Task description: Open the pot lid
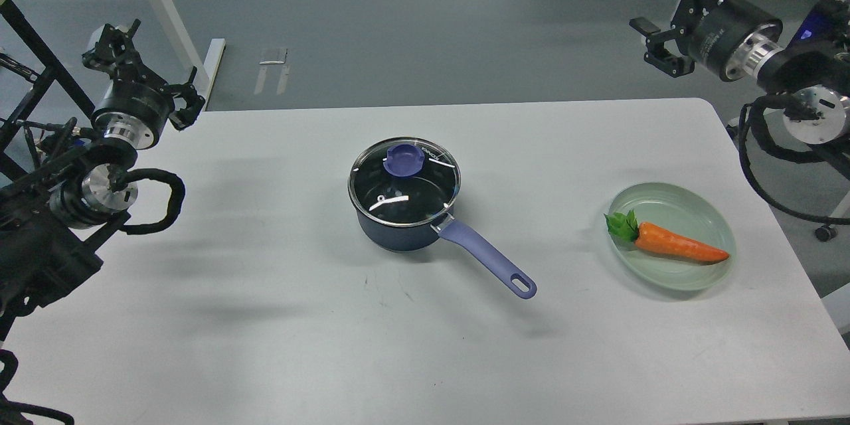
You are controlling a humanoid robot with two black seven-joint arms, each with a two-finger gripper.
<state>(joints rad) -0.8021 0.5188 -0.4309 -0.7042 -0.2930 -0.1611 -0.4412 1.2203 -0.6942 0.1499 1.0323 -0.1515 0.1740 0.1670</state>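
Observation:
A dark blue pot (398,229) with a purple handle (488,259) stands at the middle of the white table (265,319). Its glass lid (405,196) sits closed on it, with a purple knob (404,159) on top. My left gripper (147,73) is open and empty at the table's far left corner, well away from the pot. My right gripper (671,6) is open and empty, raised beyond the table's far right corner, far from the pot.
A pale green plate (664,196) with an orange carrot (677,246) lies on the right side of the table. A white frame leg (166,6) and a black rack (40,60) stand behind the left arm.

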